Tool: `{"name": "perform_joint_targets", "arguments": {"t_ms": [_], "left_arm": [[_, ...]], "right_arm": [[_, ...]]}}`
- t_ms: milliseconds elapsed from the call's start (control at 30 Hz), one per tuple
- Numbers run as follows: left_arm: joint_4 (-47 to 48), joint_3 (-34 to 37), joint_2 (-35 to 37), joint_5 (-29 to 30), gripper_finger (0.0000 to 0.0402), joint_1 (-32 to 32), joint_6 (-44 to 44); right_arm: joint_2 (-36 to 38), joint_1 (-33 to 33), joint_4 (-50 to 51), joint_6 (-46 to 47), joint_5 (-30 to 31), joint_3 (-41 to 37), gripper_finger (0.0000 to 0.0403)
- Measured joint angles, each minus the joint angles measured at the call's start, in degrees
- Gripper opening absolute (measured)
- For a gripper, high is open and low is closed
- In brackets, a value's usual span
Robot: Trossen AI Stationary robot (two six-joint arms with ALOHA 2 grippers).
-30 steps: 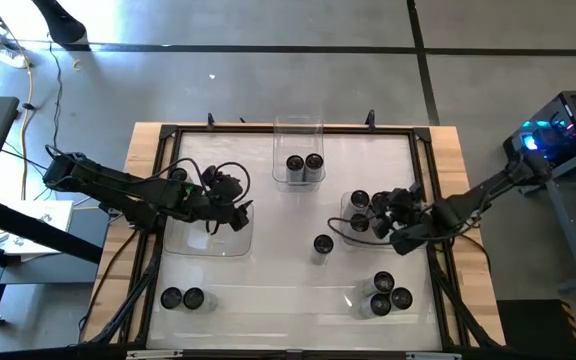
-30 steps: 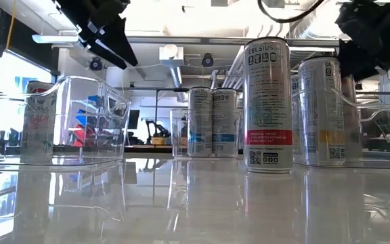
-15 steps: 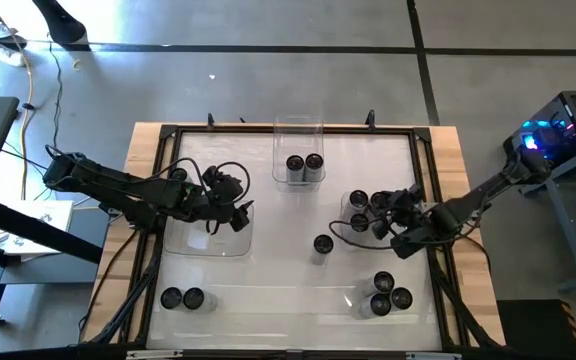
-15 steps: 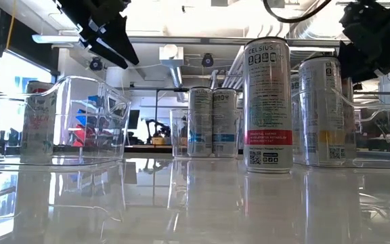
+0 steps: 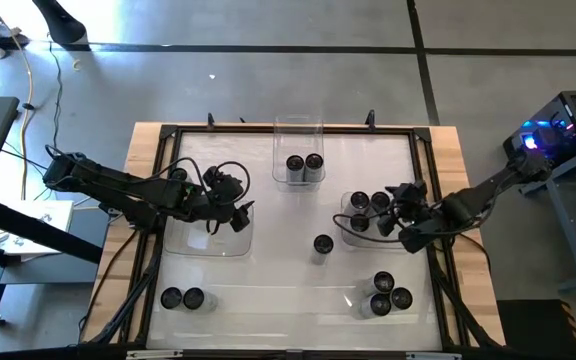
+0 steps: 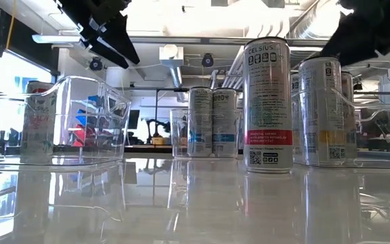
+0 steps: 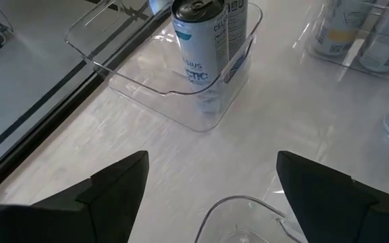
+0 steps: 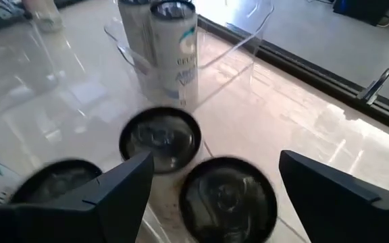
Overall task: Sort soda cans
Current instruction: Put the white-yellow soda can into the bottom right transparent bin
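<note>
Right end effector (image 5: 396,208) risen and spread empty, three soda cans (image 5: 359,201) just beneath.

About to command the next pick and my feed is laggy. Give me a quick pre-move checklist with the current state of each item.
1. Right gripper empty: ok, open above the cans in the right tray, nothing between its fingers.
2. Left gripper empty: ok, open over the left tray, nothing held.
3. Loose can upright and reachable: ok, it stands alone on the table between the trays.
4. Cans in the right tray upright: ok, all tops face up.
5. Back tray with room to spare: ok, two cans at its near end.
6. Which tray the loose can belongs in: cannot tell, labels are not comparable here.
</note>
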State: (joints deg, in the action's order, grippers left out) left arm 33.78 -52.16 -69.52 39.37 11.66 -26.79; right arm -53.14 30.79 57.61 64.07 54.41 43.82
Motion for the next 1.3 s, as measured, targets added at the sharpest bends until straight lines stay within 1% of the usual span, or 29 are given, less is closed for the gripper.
{"name": "perform_joint_targets", "arguments": {"t_ms": [133, 233, 367, 467, 533, 700, 800, 933, 1100, 1200, 1300], "left_arm": [[-0.9, 0.0, 0.0, -1.2, 0.0321, 0.0, 0.9], [-0.9, 0.0, 0.0, -1.6, 0.0321, 0.0, 1.0], [-0.9, 0.0, 0.2, -1.8, 0.0321, 0.0, 1.0], [0.1, -0.5, 1.5, -3.9, 0.0321, -0.5, -0.2], [1.0, -1.1, 3.1, -4.9, 0.0321, -1.0, -1.2], [4.6, -2.0, 9.1, -4.0, 0.0321, -2.8, -1.1], [4.0, -2.0, 12.5, -3.9, 0.0321, -3.8, 1.2], [0.7, -2.0, 15.6, -6.1, 0.0321, -3.9, 6.5], [-4.4, -2.0, 16.0, -8.2, 0.0321, -3.7, 12.3], [-7.0, -2.0, 14.8, -9.2, 0.0321, -3.6, 14.8], [-8.8, -2.0, 13.1, -9.3, 0.0321, -3.6, 16.0]], "right_arm": [[0.1, 0.0, 2.5, -0.4, 0.3, 4.1, 0.0316], [0.0, 0.0, 0.0, -4.6, 0.5, 5.3, 0.0316], [-0.1, 0.0, -9.1, -15.3, 0.5, 4.4, 0.0316], [-0.9, 0.0, -17.3, -22.4, 0.5, 2.6, 0.0316], [-1.8, 0.0, -22.1, -25.9, 0.7, 1.4, 0.0316], [-3.7, 0.0, -30.8, -32.1, 0.7, -1.0, 0.0316], [-4.8, 0.1, -34.0, -34.7, 0.4, -1.3, 0.0316], [-5.1, 1.3, -42.6, -42.6, -0.6, -1.3, 0.0316], [-5.0, 2.5, -52.1, -50.4, -1.7, -1.3, 0.0316], [-5.0, 3.5, -54.0, -51.6, -5.6, -1.2, 0.0316], [-5.1, 4.8, -51.6, -48.1, -9.2, 0.4, 0.0316]]}}
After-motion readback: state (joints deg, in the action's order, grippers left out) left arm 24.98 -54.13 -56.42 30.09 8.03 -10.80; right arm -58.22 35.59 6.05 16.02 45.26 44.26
